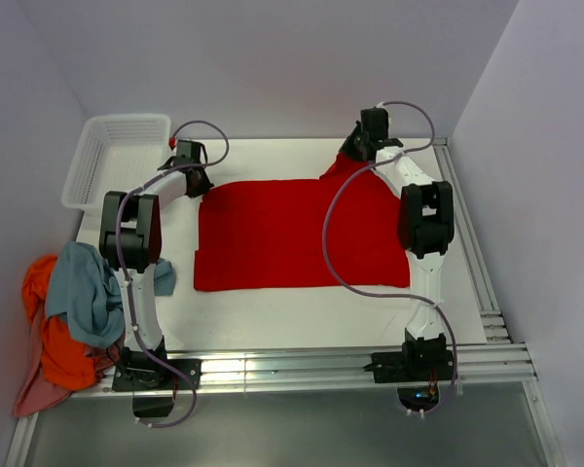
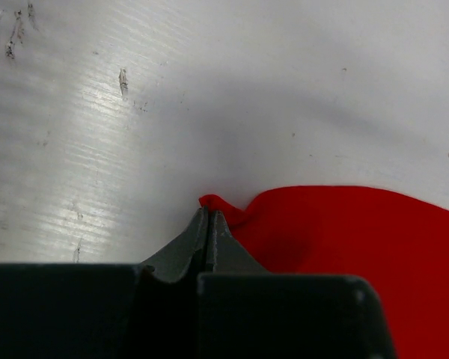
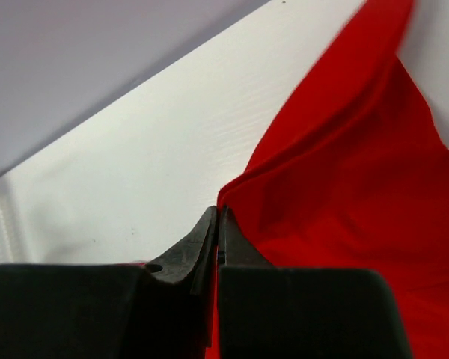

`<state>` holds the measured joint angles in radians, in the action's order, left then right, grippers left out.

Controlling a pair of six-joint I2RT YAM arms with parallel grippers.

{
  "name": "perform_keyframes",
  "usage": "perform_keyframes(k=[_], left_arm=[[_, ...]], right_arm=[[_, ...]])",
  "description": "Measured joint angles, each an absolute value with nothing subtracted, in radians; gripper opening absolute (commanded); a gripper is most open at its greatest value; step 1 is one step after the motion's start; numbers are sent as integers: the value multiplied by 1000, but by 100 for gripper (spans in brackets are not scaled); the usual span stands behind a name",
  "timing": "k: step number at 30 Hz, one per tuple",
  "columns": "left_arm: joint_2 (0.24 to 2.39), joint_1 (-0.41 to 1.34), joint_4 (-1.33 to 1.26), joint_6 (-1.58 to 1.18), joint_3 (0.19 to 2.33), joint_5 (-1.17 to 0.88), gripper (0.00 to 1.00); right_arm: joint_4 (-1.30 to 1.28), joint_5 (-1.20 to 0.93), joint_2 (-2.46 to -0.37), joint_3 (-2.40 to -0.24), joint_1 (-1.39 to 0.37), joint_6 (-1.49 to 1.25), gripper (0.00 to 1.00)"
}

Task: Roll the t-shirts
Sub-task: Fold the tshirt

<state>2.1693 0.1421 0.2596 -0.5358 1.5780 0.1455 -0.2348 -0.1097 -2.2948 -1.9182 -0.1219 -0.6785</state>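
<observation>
A bright red t-shirt (image 1: 292, 233) lies folded into a flat rectangle in the middle of the table. At its far left corner my left gripper (image 1: 197, 182) is shut on the red t-shirt (image 2: 344, 247), a small fold of cloth poking out past the fingertips (image 2: 209, 213). At the far right corner my right gripper (image 1: 355, 154) is shut on the red t-shirt (image 3: 344, 194), and that corner is lifted off the table into a peak. More t-shirts, grey-blue (image 1: 83, 292), orange (image 1: 54, 331) and pale pink (image 1: 34, 394), are heaped at the table's left edge.
A white perforated basket (image 1: 112, 156) stands at the far left corner. Aluminium rails (image 1: 302, 368) run along the near edge and another rail down the right side (image 1: 472, 243). Grey walls close in at the back and right. The right arm's cable (image 1: 331, 233) drapes over the shirt.
</observation>
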Motion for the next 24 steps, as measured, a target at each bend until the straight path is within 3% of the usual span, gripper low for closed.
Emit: perform_keyframes(k=[12,15,16,19,24], left_arm=[[2138,142,259,-538,1551,146,0],[2138,142,259,-538,1542,144,0],[2138,142,259,-538,1541,144,0],[2137,142,258,-538,1541,143,0],[2137,142,255,-538,1539,142,0]], right_arm=[[-282,65,-2270,-1915,-278,-611,0],[-280,87,-2268,-1894,-308,-608,12],[-286,88,-2268,-1889,-315,-606,24],[-300,89,-2268,-1888,-321,-598,39],[-277,47,-2256,-1841,-297,-607,40]])
